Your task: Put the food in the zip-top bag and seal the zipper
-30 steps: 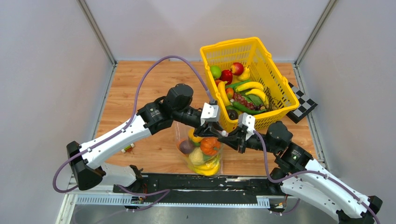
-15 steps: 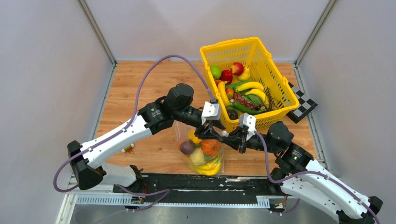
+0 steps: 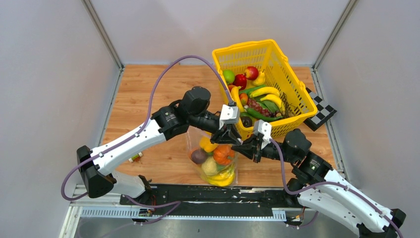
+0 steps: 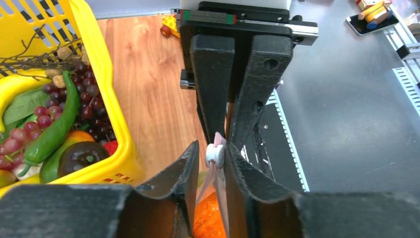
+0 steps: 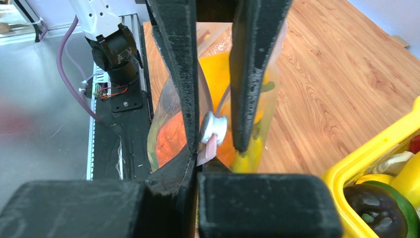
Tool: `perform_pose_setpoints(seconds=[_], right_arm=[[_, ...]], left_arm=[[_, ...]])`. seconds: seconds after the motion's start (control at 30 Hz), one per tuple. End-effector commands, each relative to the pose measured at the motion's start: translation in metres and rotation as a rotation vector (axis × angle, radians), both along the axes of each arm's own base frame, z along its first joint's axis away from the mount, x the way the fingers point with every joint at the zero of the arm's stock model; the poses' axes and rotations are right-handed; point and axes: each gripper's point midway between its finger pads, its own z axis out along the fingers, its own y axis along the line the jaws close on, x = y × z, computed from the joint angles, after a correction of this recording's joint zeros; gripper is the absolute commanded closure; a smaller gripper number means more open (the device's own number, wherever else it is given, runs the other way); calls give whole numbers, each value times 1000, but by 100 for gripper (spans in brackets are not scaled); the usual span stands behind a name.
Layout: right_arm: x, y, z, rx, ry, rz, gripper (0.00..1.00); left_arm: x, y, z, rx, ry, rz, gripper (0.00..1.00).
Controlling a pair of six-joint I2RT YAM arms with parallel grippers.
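The clear zip-top bag [image 3: 216, 171] stands upright near the table's front, holding food: an orange pumpkin [image 3: 223, 154], a purple piece and yellow pieces. My right gripper [image 3: 246, 147] is shut on the pink end tab of the zipper [image 5: 208, 148] at the bag's top right corner. My left gripper [image 3: 229, 136] straddles the top edge just left of it. Its jaws stand narrowly apart around the white zipper slider [image 4: 215, 154], which touches only one finger. The slider also shows in the right wrist view [image 5: 213, 128]. The two grippers nearly meet tip to tip.
A yellow basket [image 3: 292, 87] stands behind the grippers at the right, full of bananas, apples, grapes and green pieces; its wall is close beside my left fingers [image 4: 114, 99]. A checkered board [image 3: 322, 111] lies at the right edge. A small toy [image 3: 136, 157] lies by the left arm.
My left gripper has moved right along the bag's top edge, closer to the right gripper. The right gripper and the bag have stayed put.
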Motion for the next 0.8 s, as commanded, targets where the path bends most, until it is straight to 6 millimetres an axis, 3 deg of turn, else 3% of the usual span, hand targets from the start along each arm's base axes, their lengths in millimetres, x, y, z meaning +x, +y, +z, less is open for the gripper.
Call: perform_pose_setpoints(seconds=[0.0, 0.13, 0.3, 0.57, 0.7, 0.77], right_arm=[[0, 0, 36, 99, -89, -1, 100], [2, -1, 35, 100, -89, -12, 100], [1, -4, 36, 120, -92, -25, 100], [2, -4, 45, 141, -130, -23, 62], [5, -1, 42, 121, -132, -19, 60], [6, 1, 41, 120, -138, -16, 66]], left_arm=[[0, -2, 20, -35, -21, 9, 72], [2, 1, 19, -21, -33, 29, 76], [6, 8, 14, 8, -54, 64, 94], [-2, 6, 22, -33, -35, 24, 100], [-5, 7, 24, -40, -33, 14, 100], [-6, 8, 26, -45, -38, 12, 100]])
